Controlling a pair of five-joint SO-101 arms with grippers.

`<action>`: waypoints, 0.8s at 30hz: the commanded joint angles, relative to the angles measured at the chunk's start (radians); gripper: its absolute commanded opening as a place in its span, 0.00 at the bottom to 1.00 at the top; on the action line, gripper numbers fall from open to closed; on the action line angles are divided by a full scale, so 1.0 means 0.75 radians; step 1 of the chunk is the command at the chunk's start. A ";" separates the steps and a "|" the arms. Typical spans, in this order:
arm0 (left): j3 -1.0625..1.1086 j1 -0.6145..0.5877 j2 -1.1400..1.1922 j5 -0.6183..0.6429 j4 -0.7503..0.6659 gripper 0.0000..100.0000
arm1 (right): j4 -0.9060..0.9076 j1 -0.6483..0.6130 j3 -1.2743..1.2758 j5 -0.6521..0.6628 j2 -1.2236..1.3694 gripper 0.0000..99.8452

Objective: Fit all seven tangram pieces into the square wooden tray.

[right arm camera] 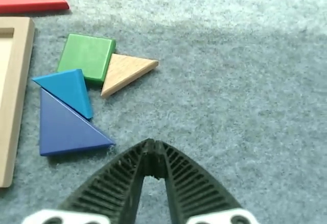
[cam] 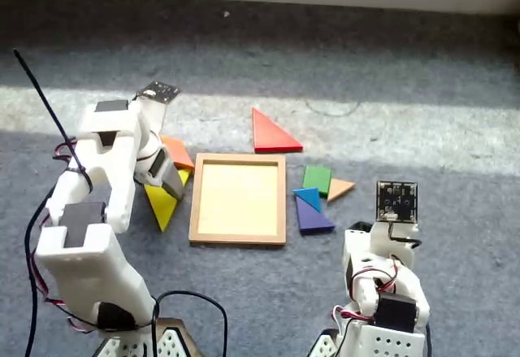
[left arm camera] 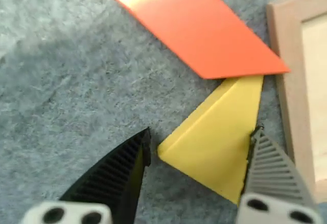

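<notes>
Seven tangram pieces lie loose on the grey desk (cam: 422, 129) around the empty square wooden tray (cam: 237, 159); on that showing, fitting has not begun. The left pincer (left arm camera: 202, 132) stands open astride the large yellow triangle (left arm camera: 217, 147), just beside the tray. Next it likely must close, lift and clear the rim. The left wrist view reveals the orange parallelogram (left arm camera: 199, 27) touching that triangle, a contact the arm only partly masks from above. The right wrist view shows the right pincer (right arm camera: 152, 143) shut, near the dark blue triangle (right arm camera: 61, 129).

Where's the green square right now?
In the high view, the green square lies just right of the wooden tray, next to the tan triangle and the light blue triangle.
</notes>
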 commanded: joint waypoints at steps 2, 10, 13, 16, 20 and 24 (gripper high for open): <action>-0.077 -0.001 0.011 0.004 0.041 0.30 | -0.034 0.011 -0.005 -0.012 -0.013 0.02; -0.069 0.089 0.015 0.010 0.108 0.28 | -0.034 0.011 -0.005 -0.010 -0.013 0.02; -0.066 0.089 0.024 0.010 0.106 0.25 | -0.034 0.011 -0.005 -0.010 -0.013 0.02; -0.048 0.089 0.021 0.008 0.115 0.24 | -0.034 0.011 -0.005 -0.010 -0.013 0.02; -0.015 0.107 0.011 0.008 0.121 0.24 | -0.034 0.011 -0.005 -0.010 -0.013 0.02; -0.019 0.124 0.007 0.010 0.121 0.21 | -0.034 0.011 -0.005 -0.010 -0.013 0.02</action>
